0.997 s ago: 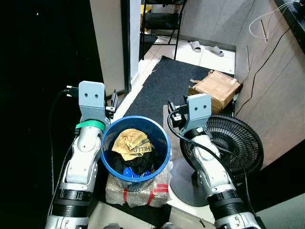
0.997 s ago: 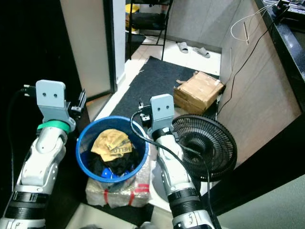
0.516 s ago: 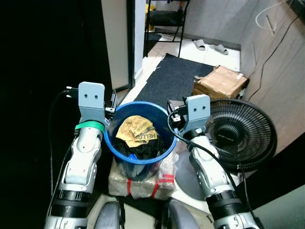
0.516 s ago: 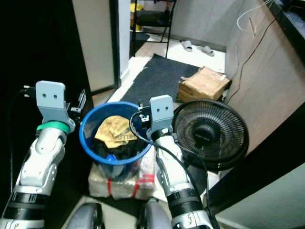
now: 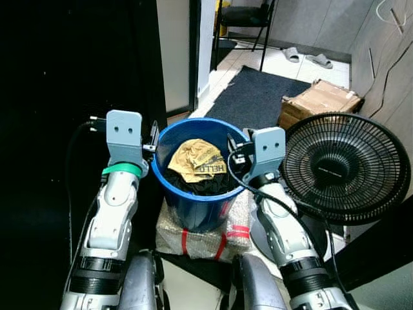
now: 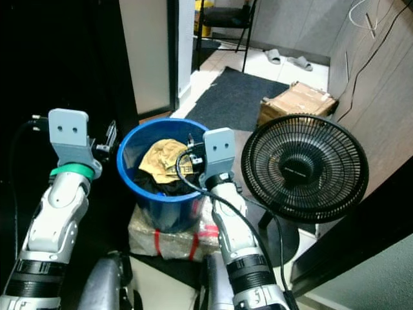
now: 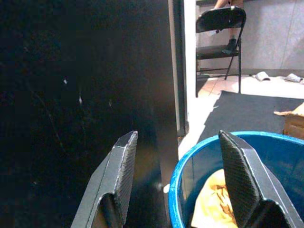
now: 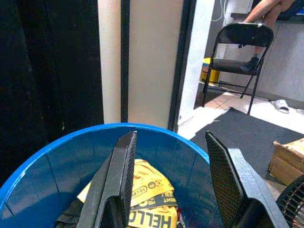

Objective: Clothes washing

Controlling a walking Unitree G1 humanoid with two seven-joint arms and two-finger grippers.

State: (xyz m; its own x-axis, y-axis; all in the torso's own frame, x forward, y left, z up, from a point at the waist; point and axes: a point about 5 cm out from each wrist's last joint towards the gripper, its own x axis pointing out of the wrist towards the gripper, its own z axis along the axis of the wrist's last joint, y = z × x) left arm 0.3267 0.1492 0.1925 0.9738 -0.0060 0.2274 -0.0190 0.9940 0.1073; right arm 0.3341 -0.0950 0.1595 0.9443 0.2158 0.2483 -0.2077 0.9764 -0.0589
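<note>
A blue bucket [image 5: 193,208] stands on a plastic-wrapped bundle [image 5: 205,236] between my arms. In it lies a crumpled yellow garment [image 5: 196,159] with "HELLO" print on top of dark clothes [image 5: 201,186]. My left gripper [image 5: 153,135] is open at the bucket's left rim. In the left wrist view the left gripper [image 7: 178,135] straddles the rim [image 7: 175,171], one finger outside and one over the inside. My right gripper [image 5: 232,154] is open at the right rim. In the right wrist view the right gripper [image 8: 168,134] points across the bucket's inside [image 8: 156,152], holding nothing.
A black fan [image 5: 342,168] stands close on the right, beside my right arm. Behind it lie a cardboard box [image 5: 319,100] and a dark mat [image 5: 258,97]. A black panel [image 5: 77,58] fills the left. A folding chair [image 5: 248,16] stands beyond the doorway.
The whole view has shifted: bucket, bundle and fan now sit higher and further right in the picture, and the bucket's side wall shows. Both grippers stay open at the rim.
</note>
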